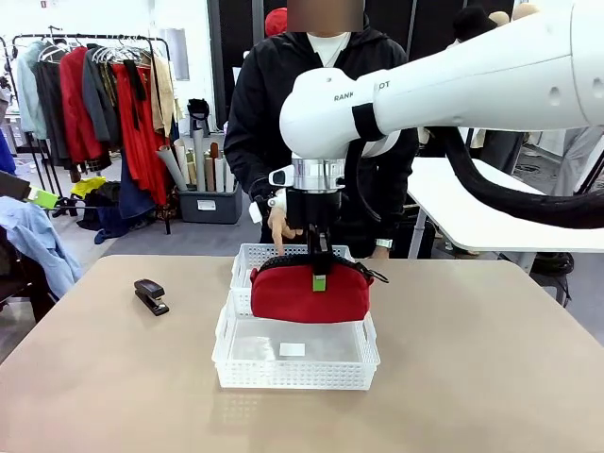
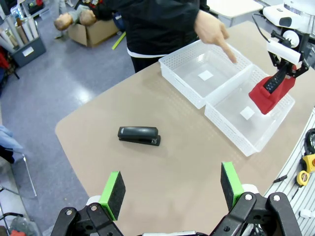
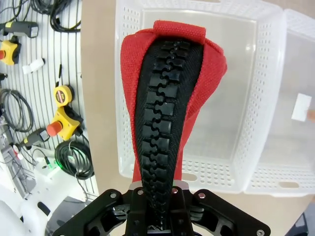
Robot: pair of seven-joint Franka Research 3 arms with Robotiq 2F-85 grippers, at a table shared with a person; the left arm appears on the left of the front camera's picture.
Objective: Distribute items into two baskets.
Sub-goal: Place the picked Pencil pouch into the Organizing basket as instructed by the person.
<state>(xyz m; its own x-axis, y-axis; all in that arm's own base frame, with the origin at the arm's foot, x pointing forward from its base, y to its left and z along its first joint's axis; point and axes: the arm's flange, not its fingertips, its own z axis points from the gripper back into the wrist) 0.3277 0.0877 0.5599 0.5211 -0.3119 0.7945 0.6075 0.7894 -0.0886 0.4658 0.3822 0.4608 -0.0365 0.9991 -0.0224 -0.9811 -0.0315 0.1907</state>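
Right gripper (image 1: 319, 269) pinched the red pouch (image 1: 310, 294) over the near basket (image 1: 294, 377); left wrist view caught a hand (image 2: 210, 28) pointing, stapler (image 2: 139, 135) aside, left gripper (image 2: 170, 178) agape.

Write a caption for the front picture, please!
Right gripper holds the red pouch above the near basket while a person's hand points at the far basket.

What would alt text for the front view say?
The right end effector holds a red pouch by its top over two white baskets on a table. A person's hand points at the far basket; a black stapler lies to the left.
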